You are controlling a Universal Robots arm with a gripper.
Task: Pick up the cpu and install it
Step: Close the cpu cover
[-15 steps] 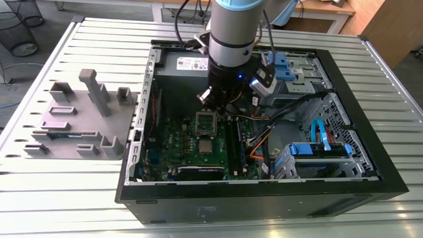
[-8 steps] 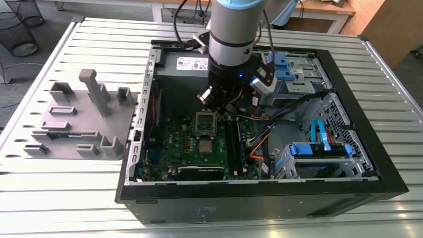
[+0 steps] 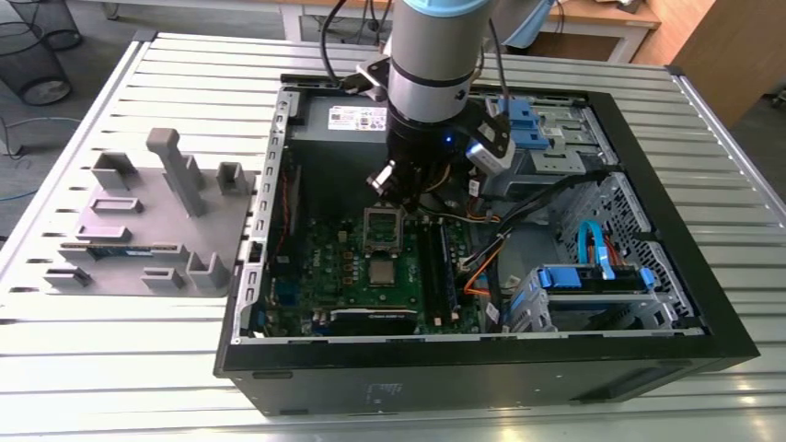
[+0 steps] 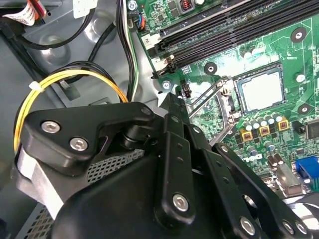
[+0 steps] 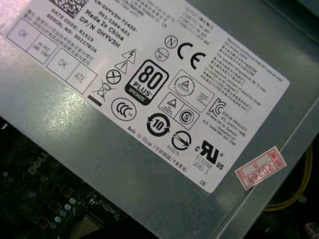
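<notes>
Silver metal slats make up the big table [image 3: 147, 368]. On it lies a black computer case [image 3: 491, 368] with its side off, so you can look right in. A thick robot arm [image 3: 433, 64] reaches down into the case from above.

Beside the case, on the exterior view's left, sits a grey moulded tray [image 3: 147, 230] with bumps and posts. Inside the case, at the far end, is a grey power box [image 5: 164, 109] with a white sticker on it. Under the arm lies the green board [image 3: 331, 262], with long black slots [image 4: 224, 25] along one side.

The black gripper [image 3: 403, 182] hangs over the green board, near the power box. It is closed, and I see nothing in its grip. Yellow wires [image 4: 75, 74] curve behind it.

The thin metal frame [image 4: 209, 99] of the socket is flipped up and open. It stands between the gripper and the cpu [image 4: 259, 88]. The small shiny cpu lies flat in its square socket on the green board, apart from the gripper.
</notes>
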